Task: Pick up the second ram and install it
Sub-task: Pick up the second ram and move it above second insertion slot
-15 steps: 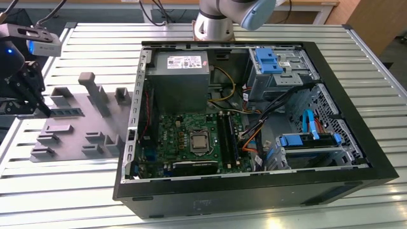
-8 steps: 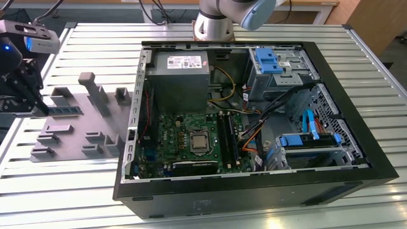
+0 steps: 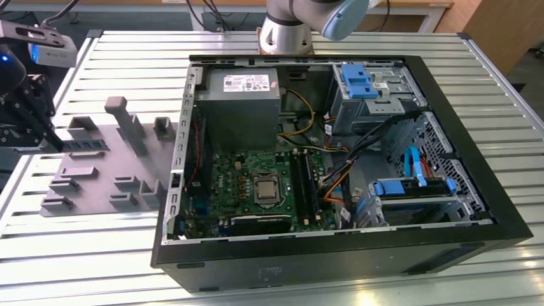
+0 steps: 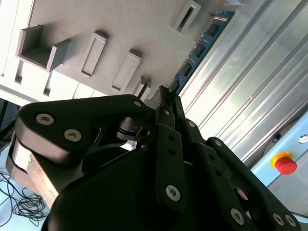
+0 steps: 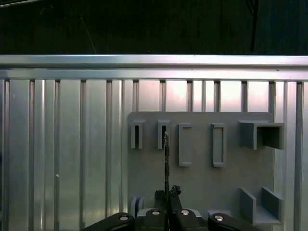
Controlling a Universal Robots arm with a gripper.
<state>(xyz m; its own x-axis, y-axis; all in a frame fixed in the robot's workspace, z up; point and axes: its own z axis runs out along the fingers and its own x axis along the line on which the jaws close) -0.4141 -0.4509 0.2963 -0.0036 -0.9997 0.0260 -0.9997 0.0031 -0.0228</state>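
The second ram (image 4: 199, 48), a thin blue board with dark chips, sticks out from between my black fingertips and runs along the edge of the grey fixture plate (image 4: 96, 29). In the first wrist view the second ram (image 5: 166, 163) shows edge-on, and its far end lines up with a narrow slot holder (image 5: 163, 134). I cannot tell whether it still rests there. My gripper (image 4: 164, 95) is shut on its near end. In the exterior view my gripper (image 3: 50, 140) hangs over the plate's (image 3: 93, 172) left end, well apart from the open computer case (image 3: 340, 252).
The green motherboard (image 3: 251, 178) with its long black slots (image 3: 304, 185) lies inside the case. Blue drive brackets (image 3: 357, 80) sit at the exterior view's right. Raised holders (image 3: 127, 124) stand on the plate. A red stop button (image 4: 284, 163) lies beyond the ribbed metal table (image 5: 62, 144).
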